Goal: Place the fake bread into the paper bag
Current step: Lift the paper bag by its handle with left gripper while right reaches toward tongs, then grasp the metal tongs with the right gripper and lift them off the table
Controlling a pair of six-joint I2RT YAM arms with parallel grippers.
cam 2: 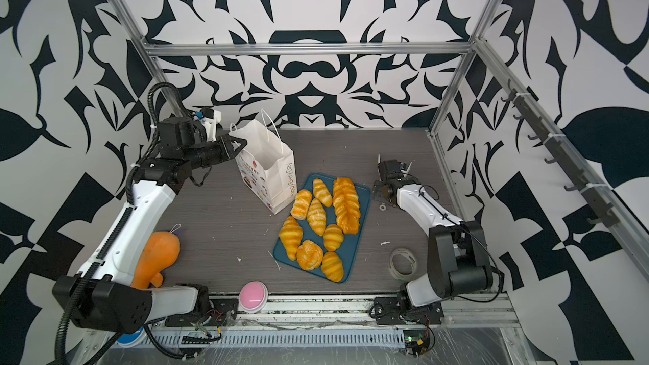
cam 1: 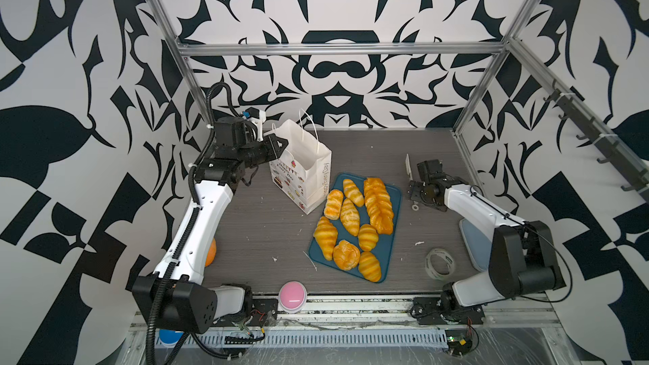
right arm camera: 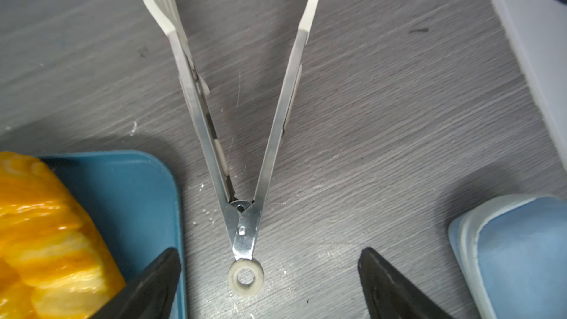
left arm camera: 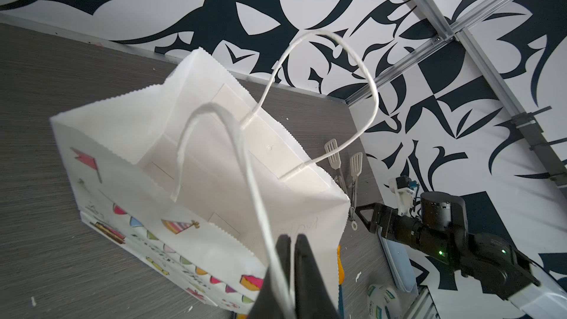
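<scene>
The white paper bag (cam 1: pixel 305 166) stands open and upright at the back left of the table, its printed side toward the front. My left gripper (left arm camera: pixel 291 239) is shut on the bag's near cord handle (left arm camera: pixel 245 161), at the bag's left rim in a top view (cam 1: pixel 281 143). The fake bread lies on a blue tray (cam 1: pixel 384 251): several croissants (cam 1: pixel 326 237), a braided loaf (cam 1: pixel 378 205) and a round bun (cam 1: pixel 346 255). My right gripper (right arm camera: pixel 267 266) (cam 1: pixel 414 193) stands open just over the ring end of metal tongs (right arm camera: pixel 242 231), right of the tray.
The tongs lie flat on the table, arms spread toward the back wall. A tape roll (cam 1: pixel 439 263) and a light blue pad (cam 1: pixel 474 244) sit at the front right. A pink button (cam 1: pixel 292 296) is at the front edge. An orange plush (cam 2: pixel 156 258) lies under the left arm.
</scene>
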